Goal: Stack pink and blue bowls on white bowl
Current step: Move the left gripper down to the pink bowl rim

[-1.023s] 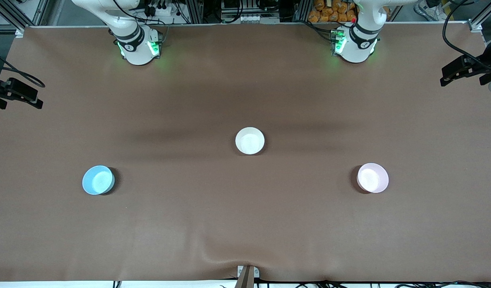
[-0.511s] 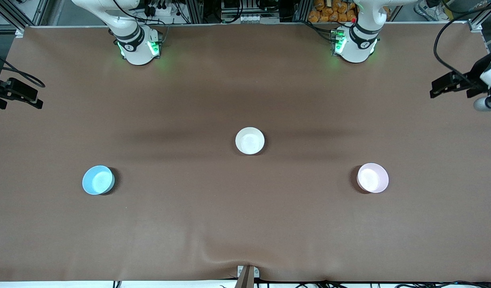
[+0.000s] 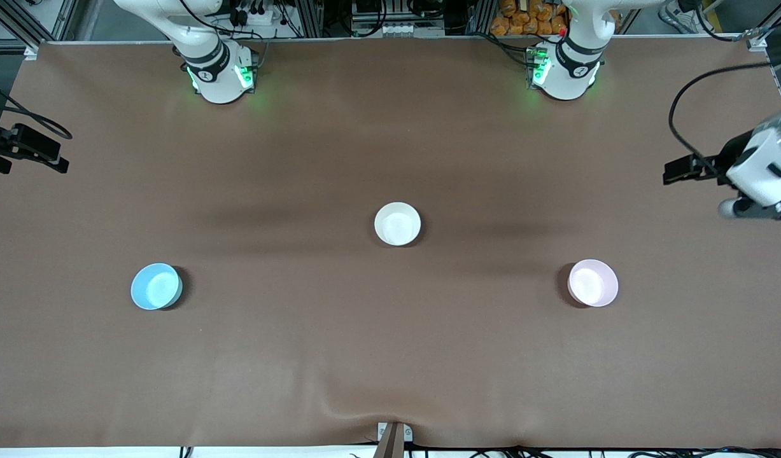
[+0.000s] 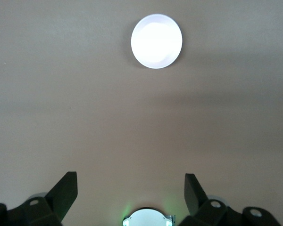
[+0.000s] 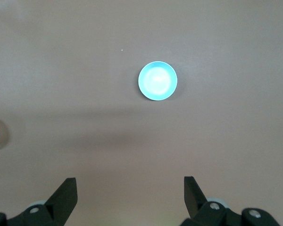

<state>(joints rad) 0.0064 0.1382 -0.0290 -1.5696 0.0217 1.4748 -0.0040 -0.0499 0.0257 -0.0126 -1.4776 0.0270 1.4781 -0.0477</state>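
- The white bowl (image 3: 397, 223) sits upright on the table's (image 3: 390, 356) middle, with nothing in it; no stacking is done yet.
- The pink bowl (image 3: 592, 282) stands toward the left arm's end, nearer the front camera than the white one; the blue bowl (image 3: 156, 286) stands toward the right arm's end, about as near. All three are well apart.
- The left gripper (image 4: 129, 193) hangs high over the table at its own end, fingers spread wide and empty; its wrist view shows the pink bowl (image 4: 156, 41) well off.
- The right gripper (image 5: 129, 195) hovers high over its end, fingers wide and empty, with the blue bowl (image 5: 157, 81) in its view; this arm looks to be waiting.
- Risks, as I judge them: a thin rim pinched off-centre could tip or slip a light bowl; a bowl released off-centre could nudge the white bowl or sit crooked; both arms reaching for the middle together could clash.
- Around: brown cloth with a ripple near the front edge, and a cable (image 3: 683, 121) looping by the left arm. Nothing stands between the bowls.
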